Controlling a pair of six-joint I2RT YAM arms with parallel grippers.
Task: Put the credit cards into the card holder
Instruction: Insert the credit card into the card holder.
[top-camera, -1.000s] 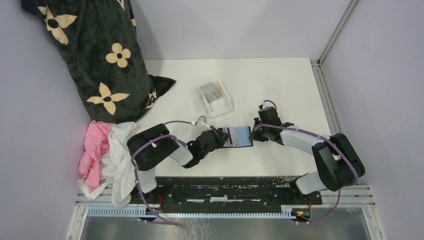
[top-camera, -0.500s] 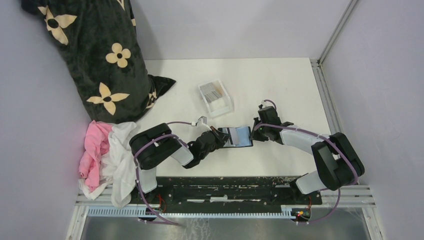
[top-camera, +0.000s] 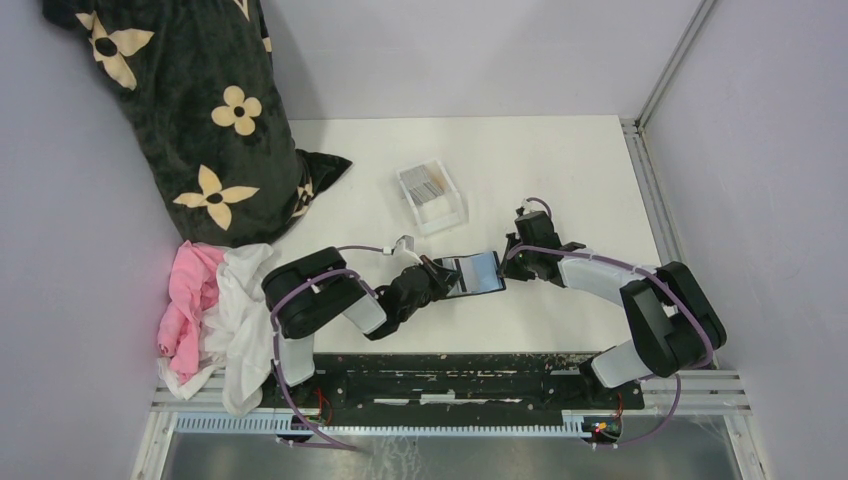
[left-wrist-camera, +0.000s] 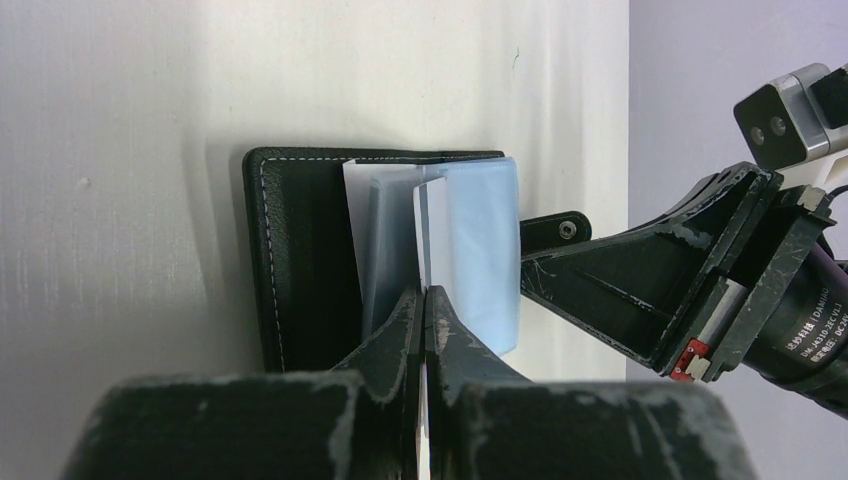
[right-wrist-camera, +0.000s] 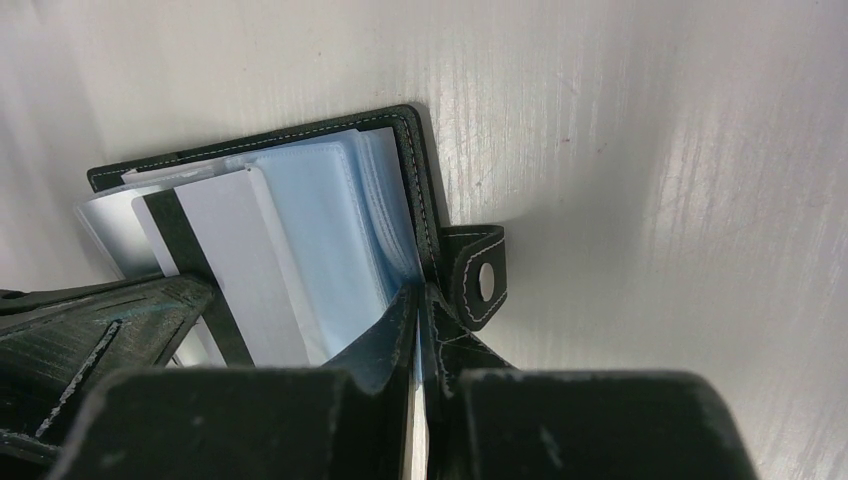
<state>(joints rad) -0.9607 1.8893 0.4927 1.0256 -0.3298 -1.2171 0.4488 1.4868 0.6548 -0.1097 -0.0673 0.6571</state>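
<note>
Left gripper (top-camera: 438, 280): clamped on credit card (right-wrist-camera: 240, 265). Card white with black stripe; long axis 12–6, leading long edge toward 3 o'clock, lying over bluish sleeves.
Card holder (top-camera: 478, 272): table centre, open. Black stitched cover, bluish sleeves; long axis 9–3, snap tab (right-wrist-camera: 480, 280) at 3 o'clock end.
Right gripper (top-camera: 508, 262): pinched on card holder sleeve edge, just beside snap tab.

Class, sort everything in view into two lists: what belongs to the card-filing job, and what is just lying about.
Belongs to the job: card holder; credit card in left gripper; right gripper pinching the holder; spare cards in clear tray.
Lying about: black flowered cushion; pink and white cloths.
</note>
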